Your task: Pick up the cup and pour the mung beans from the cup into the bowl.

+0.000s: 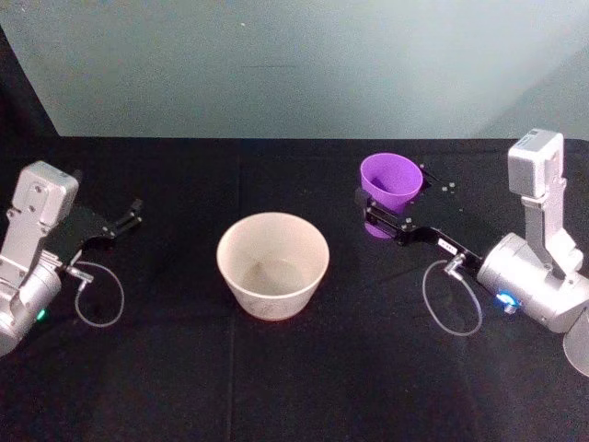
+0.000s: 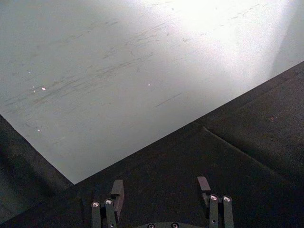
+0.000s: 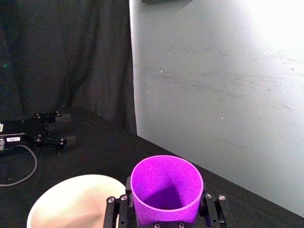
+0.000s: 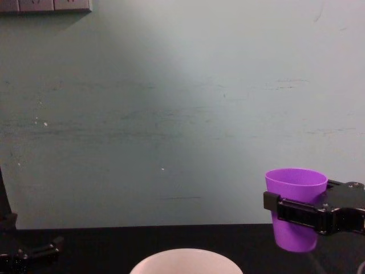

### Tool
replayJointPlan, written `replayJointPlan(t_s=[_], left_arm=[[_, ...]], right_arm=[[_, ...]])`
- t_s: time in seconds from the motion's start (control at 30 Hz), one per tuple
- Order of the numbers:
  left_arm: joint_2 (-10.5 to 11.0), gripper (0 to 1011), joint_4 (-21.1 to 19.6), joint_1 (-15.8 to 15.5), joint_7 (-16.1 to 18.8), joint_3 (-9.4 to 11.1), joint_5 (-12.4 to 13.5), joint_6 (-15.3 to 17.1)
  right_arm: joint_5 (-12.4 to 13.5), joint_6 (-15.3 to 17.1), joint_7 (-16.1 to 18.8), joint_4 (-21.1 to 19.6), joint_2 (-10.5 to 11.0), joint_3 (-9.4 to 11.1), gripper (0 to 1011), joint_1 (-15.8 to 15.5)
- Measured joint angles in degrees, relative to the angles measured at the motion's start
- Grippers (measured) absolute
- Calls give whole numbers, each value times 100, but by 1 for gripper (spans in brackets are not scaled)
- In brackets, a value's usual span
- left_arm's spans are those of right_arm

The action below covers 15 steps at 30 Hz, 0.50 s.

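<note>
Cup point(image 1: 391, 175) upright, clamped in right gripper point(image 1: 390, 195) beside bowl point(image 1: 272, 299); left gripper point(image 1: 133, 214) parked.

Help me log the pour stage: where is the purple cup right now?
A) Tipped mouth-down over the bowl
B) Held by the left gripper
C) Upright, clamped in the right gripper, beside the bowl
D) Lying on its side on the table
C: the right gripper is shut on the cup, whose mouth faces up, off to the robot's right of the bowl; the left gripper sits open on the far side.
</note>
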Motion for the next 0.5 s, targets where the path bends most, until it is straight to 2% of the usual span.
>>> replayJointPlan(t_s=[0.5], left_arm=[[0,1000,0,0,0,0,0,0]], right_arm=[[0,0,0,0,0,0,732,0]])
